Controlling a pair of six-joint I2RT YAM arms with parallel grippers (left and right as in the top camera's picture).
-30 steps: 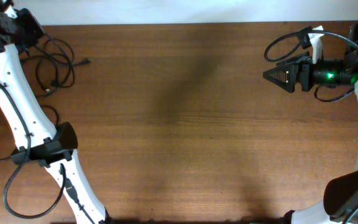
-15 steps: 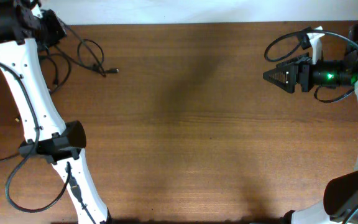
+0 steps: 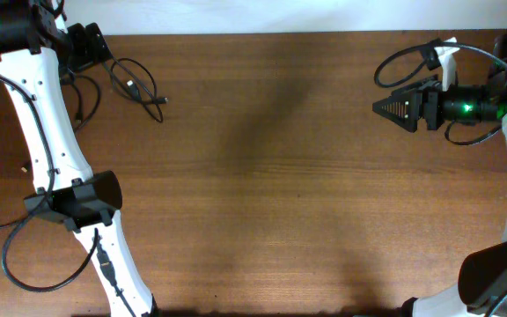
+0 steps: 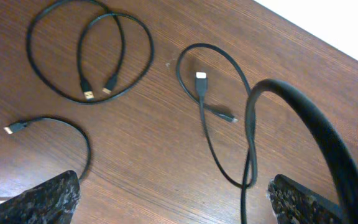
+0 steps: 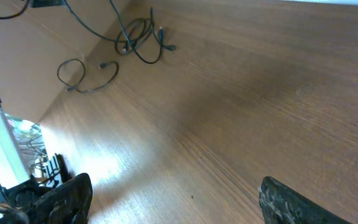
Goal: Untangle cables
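On the near bench (image 3: pixel 262 220): bare wood, nothing to handle.

Mid-right: right gripper (image 5: pixel 176 182) hangs with fingers spread and holds nothing, well apart from the work.

Far left corner: cables (image 3: pixel 135 84). Left gripper (image 4: pixel 174 180) is above them, fingers wide, empty.

Left wrist view: coiled cable (image 4: pixel 87 94) lies apart, and so does the short cable (image 4: pixel 82 137). The white-plug cable (image 4: pixel 202 99) loops across itself.

Judgement: release step, cable just let go. The next move calls for closing the empty fingers up high and moving away from the cable.
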